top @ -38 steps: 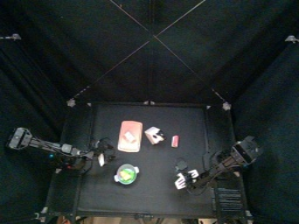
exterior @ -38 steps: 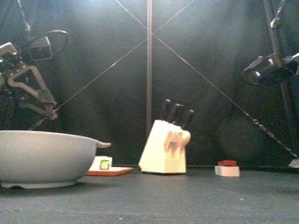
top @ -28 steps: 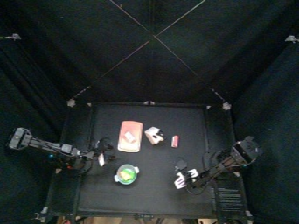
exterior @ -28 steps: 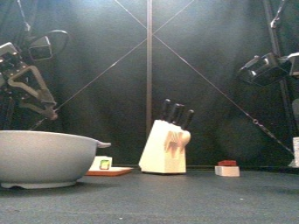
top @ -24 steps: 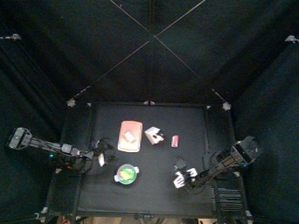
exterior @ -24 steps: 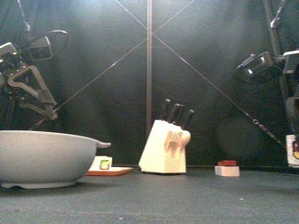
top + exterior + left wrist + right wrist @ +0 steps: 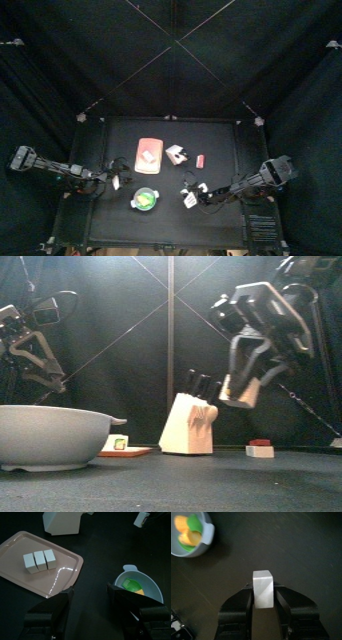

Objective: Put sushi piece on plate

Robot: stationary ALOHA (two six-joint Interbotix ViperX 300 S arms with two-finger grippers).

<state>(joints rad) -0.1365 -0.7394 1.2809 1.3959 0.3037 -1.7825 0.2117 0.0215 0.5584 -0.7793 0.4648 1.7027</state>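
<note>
1. The right gripper (image 7: 262, 594) was clenched on the sushi piece (image 7: 262, 587), a small white block, with one jaw on each side of it.
2. In the front view the right gripper (image 7: 241, 391) hung in the air above the worktop (image 7: 201, 481). The pale bit at its tip may have been the sushi piece, but that was hard to tell.
3. From above, the sushi piece (image 7: 191, 199) was near the bowl (image 7: 144, 199), on the side of the right arm.
4. The bowl (image 7: 191, 532) had green and orange things in it.
5. The plate (image 7: 63, 574) was a flat pink tray, and three white blocks (image 7: 40, 560) stood on it in a row.
6. The sushi piece was well apart from the plate (image 7: 148, 157).
7. The left gripper (image 7: 90, 597) was released, with its jaws wide apart and nothing between them. It hung over the worktop between the plate and the bowl (image 7: 143, 587).
8. A knife block (image 7: 191, 421) stood past the plate.
9. A small red piece (image 7: 201, 161) lay alone, just beside the knife block (image 7: 174, 153).
</note>
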